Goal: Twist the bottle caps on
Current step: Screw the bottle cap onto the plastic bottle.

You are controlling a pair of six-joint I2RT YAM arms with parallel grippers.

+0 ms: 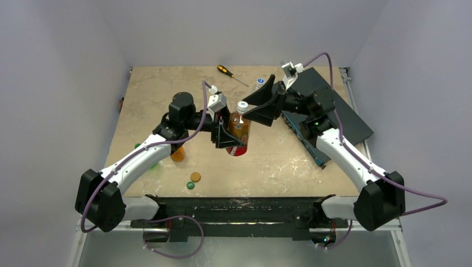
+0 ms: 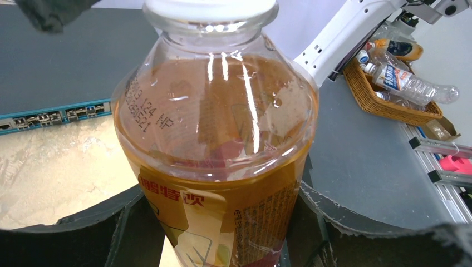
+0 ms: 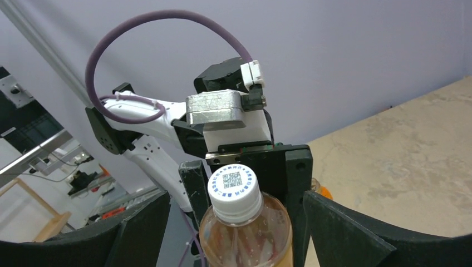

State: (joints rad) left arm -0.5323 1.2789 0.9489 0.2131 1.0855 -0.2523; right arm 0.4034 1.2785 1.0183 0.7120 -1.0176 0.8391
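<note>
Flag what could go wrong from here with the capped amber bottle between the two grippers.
1. The right gripper stands open around the white cap; whether the cap is threaded tight cannot be told, so it may be loose.
2. The left gripper clamps the amber bottle, which looks empty but for droplets; a loose cap could come off.
3. The left arm passes close by a second orange bottle and might knock it.

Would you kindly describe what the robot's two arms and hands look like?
The left arm and right arm have white link covers and black joint housings, each trailed by a purple cable. The left hand and right hand carry broad black wedge-shaped fingers on a grey-and-white wrist block.
</note>
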